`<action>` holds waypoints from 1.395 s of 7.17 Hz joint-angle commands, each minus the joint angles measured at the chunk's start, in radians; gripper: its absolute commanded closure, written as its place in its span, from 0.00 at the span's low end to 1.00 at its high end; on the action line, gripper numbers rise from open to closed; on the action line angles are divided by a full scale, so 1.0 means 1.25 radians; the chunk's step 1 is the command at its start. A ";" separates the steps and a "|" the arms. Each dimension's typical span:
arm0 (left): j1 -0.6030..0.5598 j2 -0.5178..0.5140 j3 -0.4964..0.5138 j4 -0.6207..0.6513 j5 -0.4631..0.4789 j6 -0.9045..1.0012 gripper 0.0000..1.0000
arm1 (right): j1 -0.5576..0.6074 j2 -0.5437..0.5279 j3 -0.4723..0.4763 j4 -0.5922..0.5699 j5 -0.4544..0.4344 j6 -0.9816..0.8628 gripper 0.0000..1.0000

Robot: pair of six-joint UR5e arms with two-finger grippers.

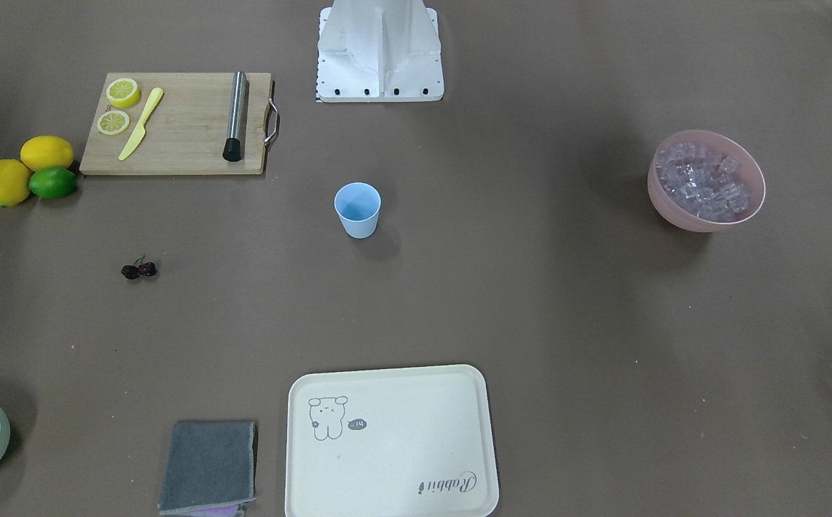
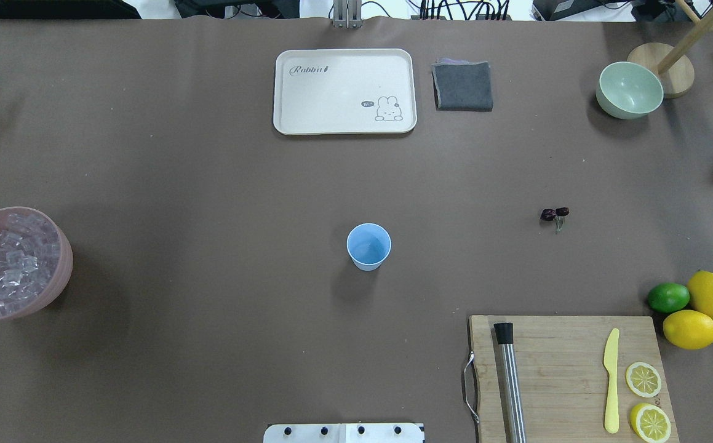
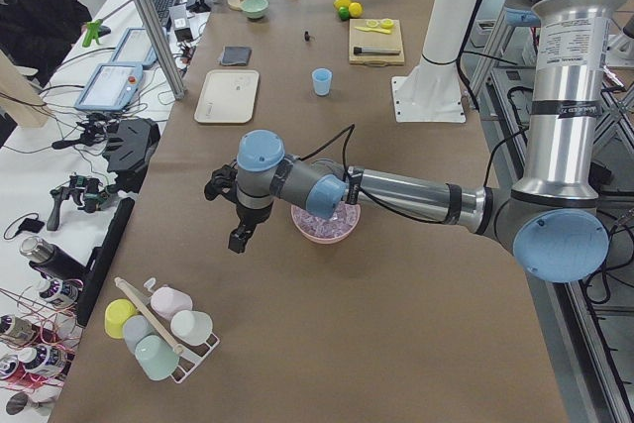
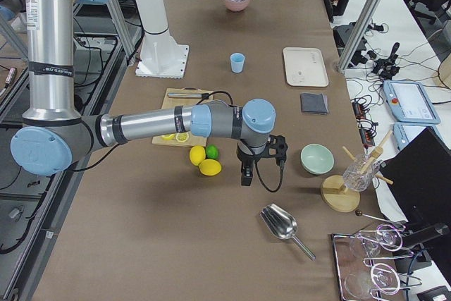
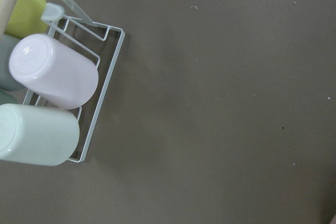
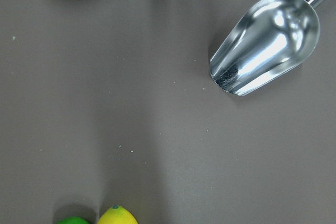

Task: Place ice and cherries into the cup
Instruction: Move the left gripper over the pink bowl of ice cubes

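The light blue cup (image 2: pixel 368 246) stands upright and looks empty, mid-table in front of the robot base. The ice (image 2: pixel 8 261) fills a pink bowl (image 2: pixel 64 271) at the table's left end. The dark cherries (image 2: pixel 554 213) lie on the brown mat to the right of the cup. My left gripper (image 3: pixel 238 242) hangs beside the pink bowl, on its far side from the cup, pointing down; it is open. My right gripper (image 4: pixel 244 177) hovers past the lemons near the table's right end, also open.
A cutting board (image 2: pixel 562 375) carries lemon slices, a yellow knife and a steel rod. Two lemons and a lime (image 2: pixel 669 297) sit beside it. A cream tray (image 2: pixel 344 120), grey cloth (image 2: pixel 462 85) and green bowl (image 2: pixel 629 89) line the far edge. A metal scoop (image 6: pixel 268 43) and cup rack (image 5: pixel 102 85) flank the ends.
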 commanded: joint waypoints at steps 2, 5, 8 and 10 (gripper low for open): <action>0.143 0.091 -0.113 -0.082 0.062 -0.194 0.02 | 0.000 -0.001 0.000 0.000 0.000 0.000 0.00; 0.267 0.117 -0.142 -0.085 0.084 -0.255 0.02 | 0.000 -0.001 -0.004 0.000 0.002 -0.001 0.00; 0.373 0.127 -0.122 -0.153 0.123 -0.357 0.03 | 0.000 -0.002 -0.008 0.000 0.007 -0.002 0.00; 0.376 0.124 -0.112 -0.159 0.123 -0.356 0.03 | 0.000 -0.002 -0.011 0.000 0.008 -0.001 0.00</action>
